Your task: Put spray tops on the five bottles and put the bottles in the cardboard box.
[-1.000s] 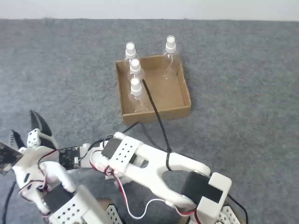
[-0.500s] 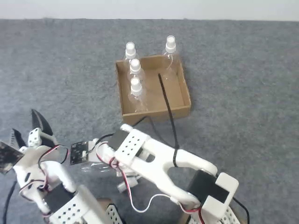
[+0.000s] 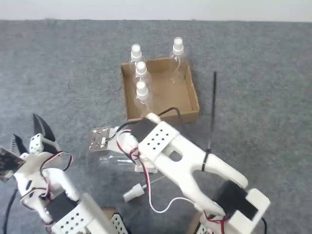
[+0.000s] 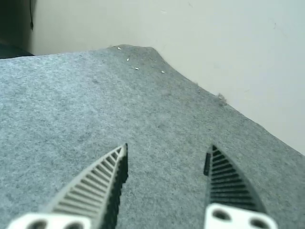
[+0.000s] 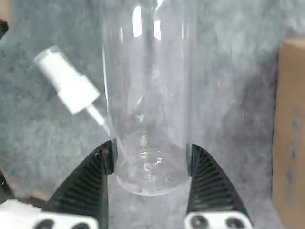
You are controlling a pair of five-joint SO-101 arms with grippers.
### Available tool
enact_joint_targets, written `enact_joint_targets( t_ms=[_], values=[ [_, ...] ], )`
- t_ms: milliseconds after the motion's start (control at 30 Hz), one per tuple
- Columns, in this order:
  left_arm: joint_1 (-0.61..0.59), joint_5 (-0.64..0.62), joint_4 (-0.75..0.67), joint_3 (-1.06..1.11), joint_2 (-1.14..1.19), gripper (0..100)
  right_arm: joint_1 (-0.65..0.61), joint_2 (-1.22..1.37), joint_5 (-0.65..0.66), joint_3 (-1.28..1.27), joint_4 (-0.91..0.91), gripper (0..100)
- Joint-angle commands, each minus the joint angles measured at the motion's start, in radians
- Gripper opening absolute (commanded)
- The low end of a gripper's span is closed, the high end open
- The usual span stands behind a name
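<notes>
Right gripper (image 5: 148, 160) pressed against both sides of the clear bottle (image 5: 147, 90) at its base end. Left gripper (image 4: 167, 150) spread wide, empty. The bottle is held level above the grey surface (image 3: 253, 97) just before the cardboard box's (image 3: 163, 118) near wall. Its long axis runs roughly along that wall, base toward the gripper's palm. Judged light, thin-walled, slick and prone to roll: grip mid-body, gently. A loose spray top (image 3: 132, 193) lies near.

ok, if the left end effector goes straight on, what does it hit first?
Path looks free: the left end effector points over bare carpet, with the carpet itself likely first, though depth is unclear.
</notes>
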State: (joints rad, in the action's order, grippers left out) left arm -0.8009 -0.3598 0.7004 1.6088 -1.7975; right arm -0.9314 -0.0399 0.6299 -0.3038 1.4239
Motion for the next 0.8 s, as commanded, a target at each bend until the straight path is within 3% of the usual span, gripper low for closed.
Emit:
enact_joint_targets(
  t_ms=[0, 433, 767],
  values=[
    [0.002, -0.009, -0.032, -0.024, -0.014, 25, 0.035, -0.101, 0.008, 0.051, 0.047, 5.2],
    [0.002, -0.009, -0.032, -0.024, -0.014, 25, 0.193, -0.216, 0.014, 0.028, 0.252, 5.2],
    [0.002, -0.009, -0.032, -0.024, -0.014, 25, 0.363, -0.489, 0.017, -0.206, 0.252, 5.2]
  ],
)
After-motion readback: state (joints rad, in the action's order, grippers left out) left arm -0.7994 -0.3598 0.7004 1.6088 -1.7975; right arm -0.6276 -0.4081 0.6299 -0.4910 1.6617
